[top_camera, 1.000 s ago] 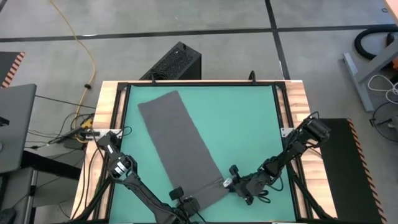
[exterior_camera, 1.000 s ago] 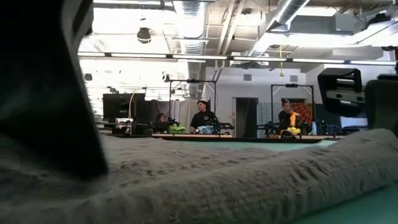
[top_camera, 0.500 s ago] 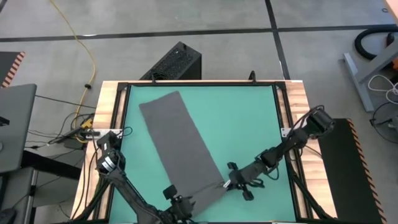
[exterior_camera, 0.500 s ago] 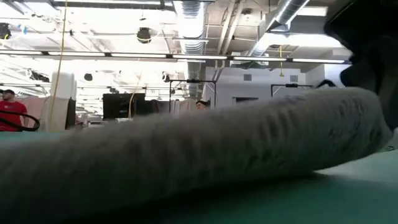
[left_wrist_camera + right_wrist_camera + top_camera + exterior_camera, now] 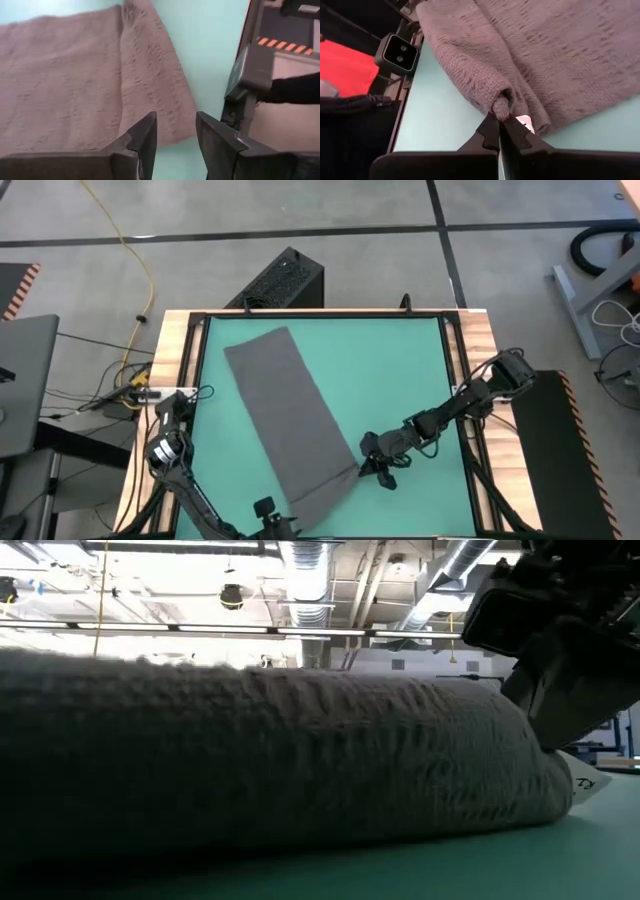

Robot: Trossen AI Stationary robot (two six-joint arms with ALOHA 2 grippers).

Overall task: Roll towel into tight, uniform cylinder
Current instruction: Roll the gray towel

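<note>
So the right end effector (image 5: 373,462), pinched shut on the towel (image 5: 285,410), folded its near edge over; left end effector (image 5: 175,131) backed off open.

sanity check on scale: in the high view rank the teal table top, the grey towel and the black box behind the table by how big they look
1. teal table top, clearly largest.
2. towel, a long strip.
3. black box, smallest, though it sits on the floor farther from the camera.

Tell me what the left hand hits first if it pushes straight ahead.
Probably the towel: the open left hand points at its folded near end, a short gap off. Depth is hard to judge; slightly low, it would meet the table first.
</note>
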